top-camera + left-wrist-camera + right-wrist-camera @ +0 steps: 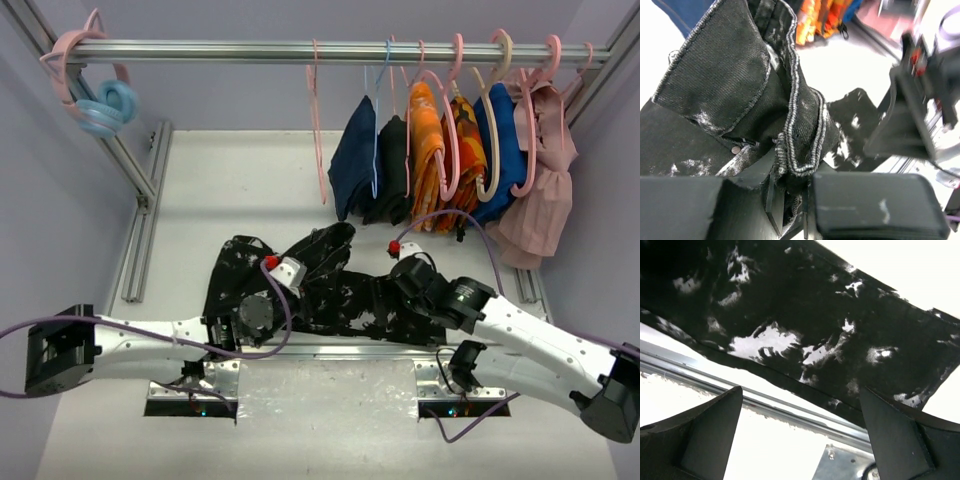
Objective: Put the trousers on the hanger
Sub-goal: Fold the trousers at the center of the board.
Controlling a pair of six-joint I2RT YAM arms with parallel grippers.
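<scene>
The trousers point(340, 295) lie spread across the near part of the table point(230, 170), between the two arms, with one end bunched and raised toward the rack. The left gripper point(295, 262) sits at that raised end. In the left wrist view its fingers point(774, 200) are drawn almost together on a folded piece of stitched waistband, and the fabric stands up in front of the camera. The right gripper point(395, 275) hangs over the right part of the garment. In the right wrist view its fingers point(705, 432) are spread wide with nothing between them, and a white-splattered trouser leg point(805, 315) lies flat beyond them, next to a metal strip point(790, 407) on the table. The pictures do not show whether those fingers touch the cloth. The hanger point(319, 130) hangs bare on the bar point(250, 48) at the back, well apart from the trousers and just left of a navy garment point(355, 160). Further right along the bar hang a plain black piece point(393, 165), orange clothes point(428, 150), a blue one point(497, 140) and a pale pink one point(545, 185), close together. The right gripper also shows blurred at the right edge of the left wrist view.
</scene>
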